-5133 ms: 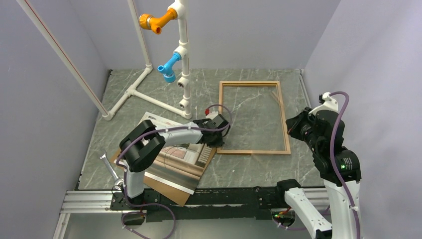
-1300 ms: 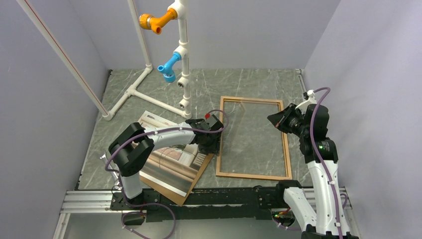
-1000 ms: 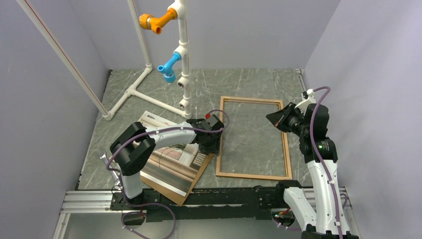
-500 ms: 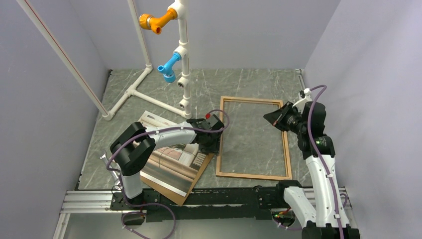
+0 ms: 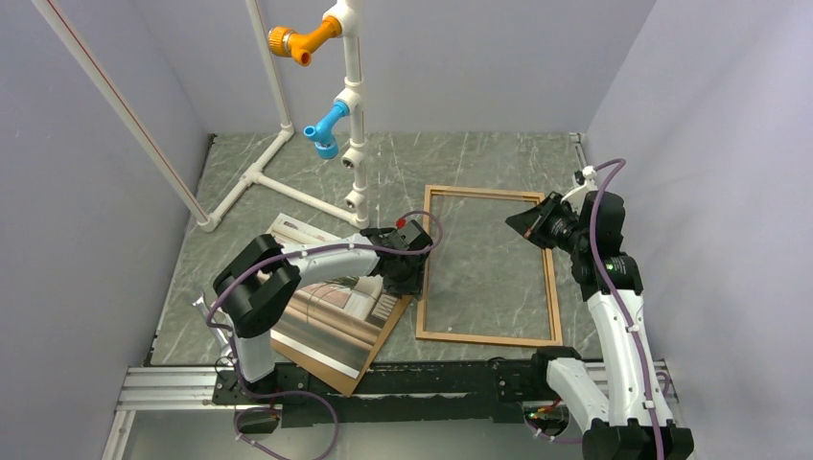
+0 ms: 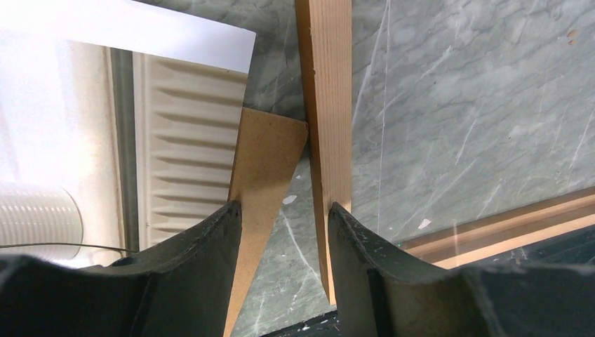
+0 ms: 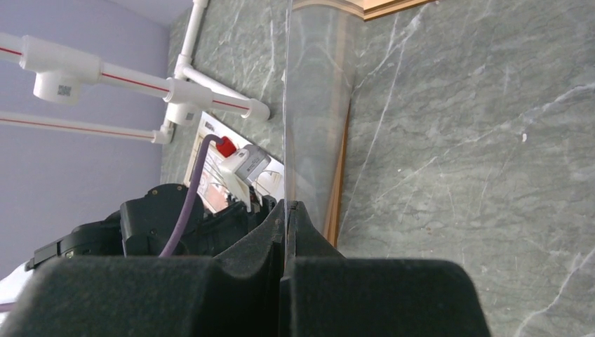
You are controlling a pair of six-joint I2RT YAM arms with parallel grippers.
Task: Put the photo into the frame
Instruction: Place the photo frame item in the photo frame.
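The green marble table (image 5: 479,158) carries the frame (image 5: 489,338), thin light-brown wood, lying flat right of centre, and marble shows through its opening. The photo (image 5: 331,321) (glossy, beige-pink, face up) lies just left of it on a brown backing board (image 6: 265,165). The left gripper (image 6: 284,239) has its fingers apart around the board's corner and the frame's left rail. The right gripper (image 7: 288,210) is pinched together on the edge of a clear pane (image 7: 316,105).
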